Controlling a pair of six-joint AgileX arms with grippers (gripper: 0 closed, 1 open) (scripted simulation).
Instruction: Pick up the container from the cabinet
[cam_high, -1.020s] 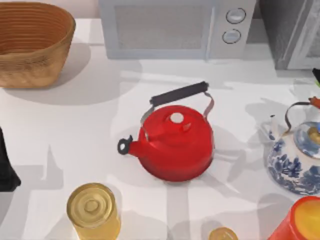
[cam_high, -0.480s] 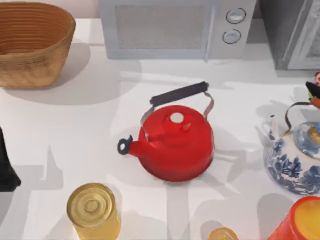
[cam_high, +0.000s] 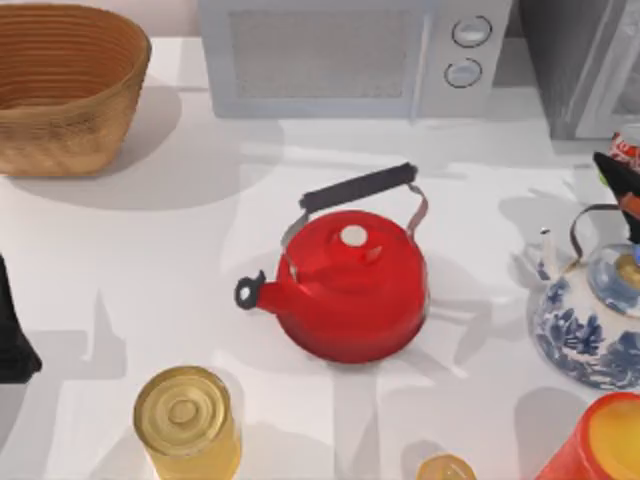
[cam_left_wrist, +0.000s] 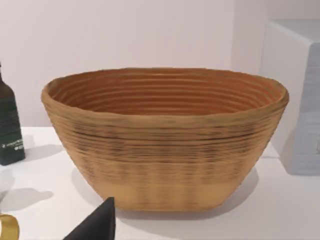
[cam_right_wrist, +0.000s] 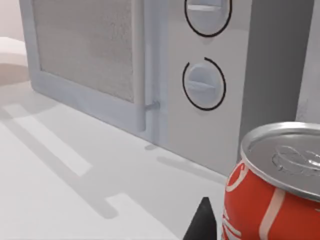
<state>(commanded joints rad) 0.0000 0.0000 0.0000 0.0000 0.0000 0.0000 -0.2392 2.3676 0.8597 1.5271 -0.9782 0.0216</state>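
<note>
Two AgileX arms are seen at a white worktop (cam_high: 150, 250). The right gripper (cam_high: 618, 180) is held at the far right edge, just in front of the grey cabinet (cam_high: 575, 60), and its fingers are clamped on a red drinks can (cam_high: 626, 146). The can is carried upright just outside the cabinet's paler door panel, above the handle of a blue-and-white teapot (cam_high: 590, 330). In the right wrist view the can (cam_right_wrist: 275, 190), with its silver lid, is seen close beside one dark finger (cam_right_wrist: 202, 222), and the white microwave (cam_right_wrist: 150, 65) with its two round knobs is seen beyond it.

The left gripper (cam_high: 12, 335) is parked at the near left edge; whether its fingers are apart or together cannot be told. A woven basket (cam_left_wrist: 165, 145) is faced by its wrist camera, with a dark bottle (cam_left_wrist: 9, 125) beside the basket.

A red kettle (cam_high: 350, 285) is set at the middle of the worktop, well apart from the can. A yellow jar (cam_high: 185, 420) is placed near the front, and a red-and-orange cup (cam_high: 600, 440) at the near right corner.
</note>
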